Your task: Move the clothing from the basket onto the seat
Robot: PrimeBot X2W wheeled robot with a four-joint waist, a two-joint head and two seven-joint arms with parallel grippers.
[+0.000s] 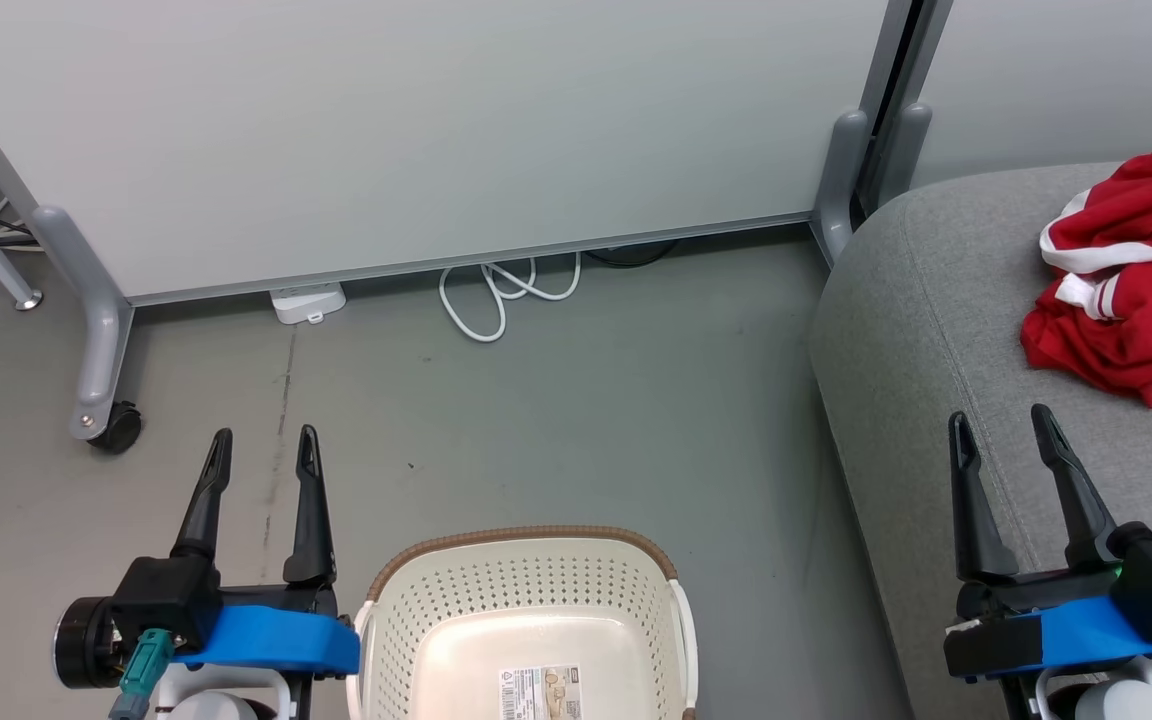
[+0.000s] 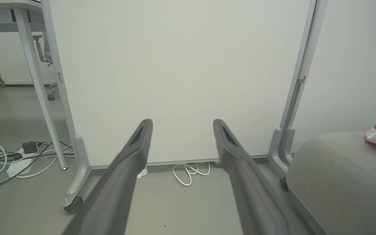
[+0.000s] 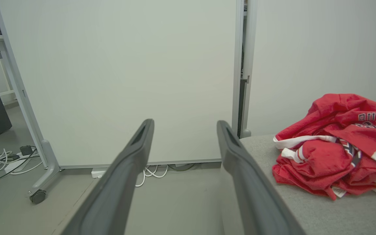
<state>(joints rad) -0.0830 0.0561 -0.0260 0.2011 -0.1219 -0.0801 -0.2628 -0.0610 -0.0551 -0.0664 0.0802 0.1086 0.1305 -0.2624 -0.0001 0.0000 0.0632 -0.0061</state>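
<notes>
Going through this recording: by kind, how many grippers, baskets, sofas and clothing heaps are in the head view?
Open dark two-fingered grippers: 2 (left gripper, right gripper)
Cream-white perforated plastic basket with brown rim, no clothing visible inside: 1
Grey fabric sofa: 1
Heap of red jersey clothing with white trim, lying on the sofa: 1
Total: 5

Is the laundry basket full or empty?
Empty where visible: the laundry basket shows its bare bottom and label; the red jerseys lie on the sofa.
</notes>
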